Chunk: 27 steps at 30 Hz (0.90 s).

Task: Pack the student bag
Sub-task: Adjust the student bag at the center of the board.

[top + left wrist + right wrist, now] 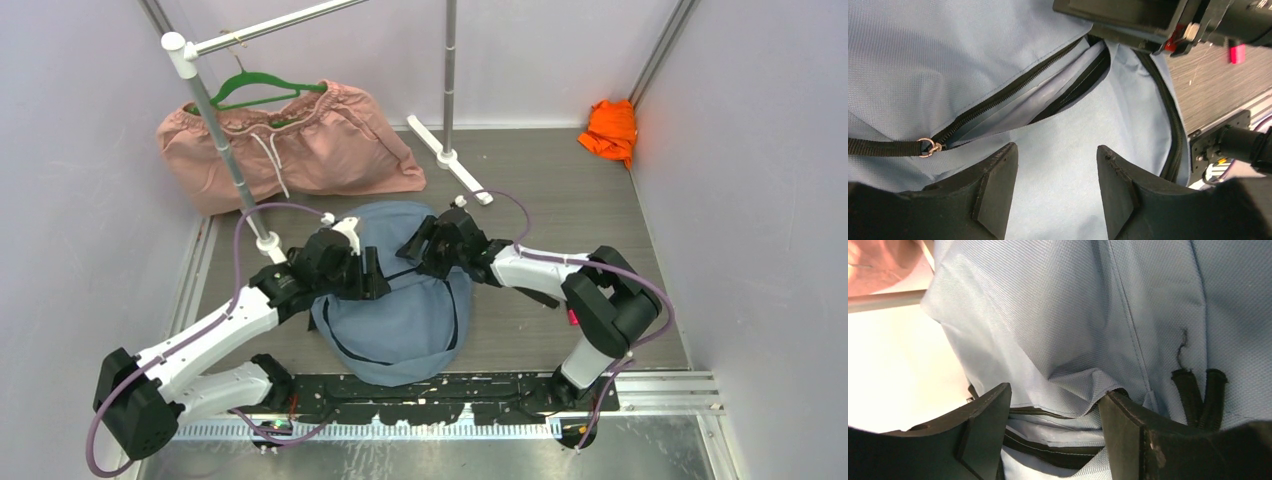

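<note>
The left gripper (1057, 152) stands with its jaws apart and nothing between them. It hovers over the soft dusty-blue fabric student bag (400, 330), just beside the black zipper (1013, 90). The zipper is partly undone, and a paler lining shows through the gap. A small metal ring pull (929, 146) sits at the closed end of the zipper, next to a black webbing strap.

The right gripper (1055, 395) also stands with its jaws apart. A raised fold of the bag's fabric lies in the gap; whether the pads touch it cannot be told.

The student bag lies flat on the grey wood-grain table (560, 200), between the two arms and near their bases. Both grippers are over its far half.

A pink drawstring garment on a green hanger (290, 150) lies at the far left. A small crumpled orange cloth (610, 130) lies in the far right corner.
</note>
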{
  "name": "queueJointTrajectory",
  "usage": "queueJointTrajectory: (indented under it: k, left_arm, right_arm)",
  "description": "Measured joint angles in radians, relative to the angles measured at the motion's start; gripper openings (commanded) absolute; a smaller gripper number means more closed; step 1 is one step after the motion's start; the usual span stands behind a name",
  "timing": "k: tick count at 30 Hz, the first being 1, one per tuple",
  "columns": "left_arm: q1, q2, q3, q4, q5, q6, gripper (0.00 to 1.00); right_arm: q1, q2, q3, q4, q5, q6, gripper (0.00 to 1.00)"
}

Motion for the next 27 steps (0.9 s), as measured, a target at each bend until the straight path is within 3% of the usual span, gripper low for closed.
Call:
queueJointTrajectory:
  k: [7, 11, 18, 27]
  left_arm:
    - [0.0, -0.002, 0.031, -0.071, -0.006, 0.072, 0.62]
    - [-0.001, 0.0, 0.066, -0.079, -0.076, 0.11, 0.67]
    - [-0.001, -0.021, 0.064, -0.018, -0.19, 0.217, 0.71]
    - [-0.001, 0.09, 0.064, 0.063, -0.196, 0.322, 0.69]
  right_arm:
    - [0.002, -0.013, 0.003, 0.045, 0.042, 0.011, 0.69]
    - [0.002, -0.023, 0.01, 0.063, 0.05, 0.01, 0.69]
    - [0.002, -0.022, 0.076, 0.067, 0.05, 0.01, 0.68]
    - [0.002, -0.022, 0.129, 0.086, 0.046, 0.015, 0.69]
